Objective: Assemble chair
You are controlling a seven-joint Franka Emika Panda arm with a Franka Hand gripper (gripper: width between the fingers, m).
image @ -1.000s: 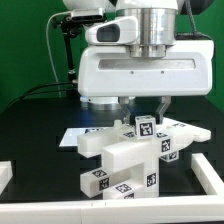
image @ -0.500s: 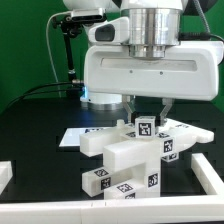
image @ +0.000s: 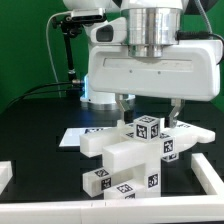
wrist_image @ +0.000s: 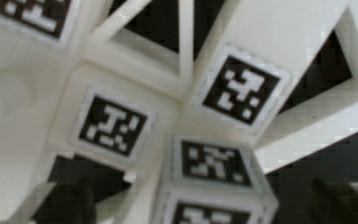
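- White rail (image: pixel 60 212): one length runs along the near edge of the black table (image: pixel 40 160).
- One chair (image: pixel 125 155) stands mid-table. Its chunky white pieces are joined in a single cluster, with one tagged block (image: pixel 148 126) on top. The wrist view shows five of its tags close up, some cut off.
- One gripper (image: pixel 148 112) hangs over that block, its two fingers (image: pixel 122 104) spread wide to either side, holding nothing.
- One marker board (image: pixel 80 134) lies flat just behind the chair, toward the exterior view's left.
- A green backdrop (image: pixel 25 60) closes the room.
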